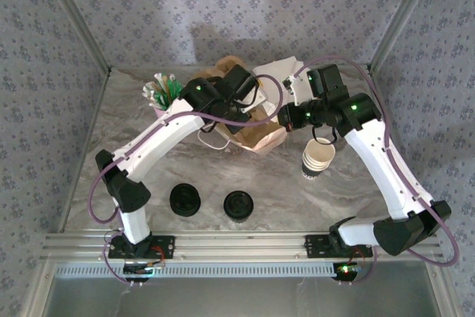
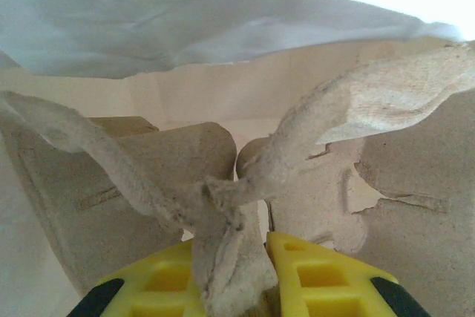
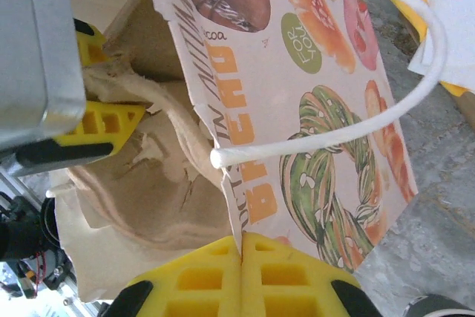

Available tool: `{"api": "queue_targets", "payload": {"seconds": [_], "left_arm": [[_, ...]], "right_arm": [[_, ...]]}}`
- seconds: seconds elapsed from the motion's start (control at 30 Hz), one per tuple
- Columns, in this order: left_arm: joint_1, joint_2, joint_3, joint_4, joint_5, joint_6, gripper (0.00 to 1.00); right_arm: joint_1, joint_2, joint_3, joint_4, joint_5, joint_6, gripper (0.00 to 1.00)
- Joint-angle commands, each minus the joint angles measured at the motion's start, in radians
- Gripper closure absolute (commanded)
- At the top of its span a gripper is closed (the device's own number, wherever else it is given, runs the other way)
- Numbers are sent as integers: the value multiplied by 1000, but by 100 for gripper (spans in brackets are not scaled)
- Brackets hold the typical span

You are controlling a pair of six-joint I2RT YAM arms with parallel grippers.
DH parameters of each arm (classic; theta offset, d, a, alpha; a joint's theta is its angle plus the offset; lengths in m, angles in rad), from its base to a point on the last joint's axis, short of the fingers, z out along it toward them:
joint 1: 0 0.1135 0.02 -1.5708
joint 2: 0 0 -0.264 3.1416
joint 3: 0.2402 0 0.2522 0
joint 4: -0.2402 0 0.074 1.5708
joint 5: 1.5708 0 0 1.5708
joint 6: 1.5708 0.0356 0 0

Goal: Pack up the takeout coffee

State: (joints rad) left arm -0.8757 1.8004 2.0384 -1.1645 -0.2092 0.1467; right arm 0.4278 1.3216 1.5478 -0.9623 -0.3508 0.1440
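Note:
A printed paper bag [image 3: 326,109] with a white cord handle lies at the back middle of the table [image 1: 263,135]. My right gripper [image 3: 241,241] is shut on the bag's open edge [image 1: 286,116]. My left gripper [image 2: 230,246] reaches into the bag's mouth [image 1: 249,98] and is shut on the raised centre handle of a grey pulp cup carrier [image 2: 148,176]. The carrier [image 3: 148,183] sits partly inside the bag. Two round black tops [image 1: 185,200] [image 1: 240,205] stand near the front. From above I cannot tell which one caps the takeout coffee.
A stack of lidless pale paper cups [image 1: 318,159] lies under the right forearm. A pink holder of stirrers [image 1: 163,90] stands at the back left, beside the left wrist. Patterned walls enclose the table on three sides.

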Motion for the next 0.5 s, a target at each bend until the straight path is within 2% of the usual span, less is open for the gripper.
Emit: {"api": "queue_targets", "payload": {"seconds": [0.0, 0.2, 0.47], "left_arm": [[17, -43, -26, 54, 25, -55, 91], [19, -62, -81, 178, 64, -88, 90], [20, -38, -135, 170, 121, -55, 91]], "right_arm": [[-12, -24, -21, 61, -63, 72, 100], [-11, -10, -31, 66, -108, 95, 100], [-29, -37, -51, 97, -111, 126, 100]]}}
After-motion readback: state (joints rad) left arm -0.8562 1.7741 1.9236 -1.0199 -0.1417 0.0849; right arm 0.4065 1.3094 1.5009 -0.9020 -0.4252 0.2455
